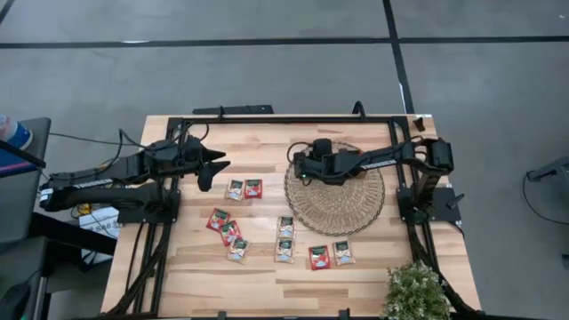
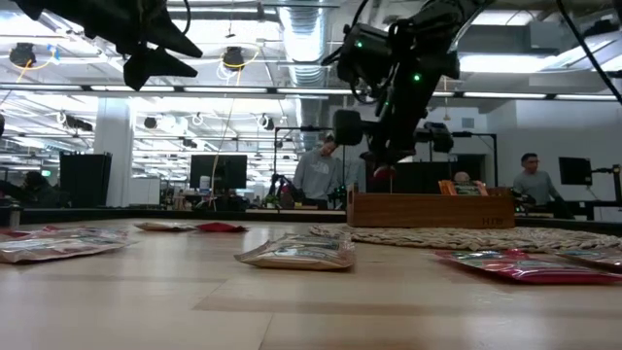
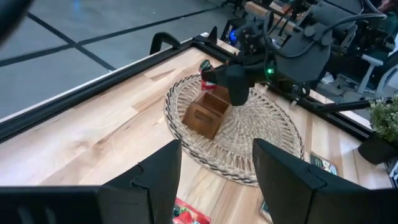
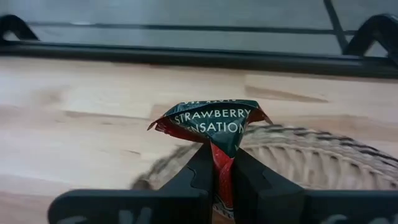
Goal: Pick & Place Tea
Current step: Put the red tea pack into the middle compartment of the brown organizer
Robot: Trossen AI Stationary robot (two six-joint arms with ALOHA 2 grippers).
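Overhead, right gripper [image 4: 224, 163] clamped on crumpled red strawberry tea sachet [image 4: 214, 126] above round woven wicker mat [image 1: 351, 218]; left gripper [image 3: 217, 177] spread apart, empty.

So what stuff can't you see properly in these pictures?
- High view: the wooden tray on the wicker mat is covered by the right arm.
- Right wrist view: the red tea sachet is crumpled in the right gripper, so some print is hidden.
- Low view: the far sachets look too flat to read.
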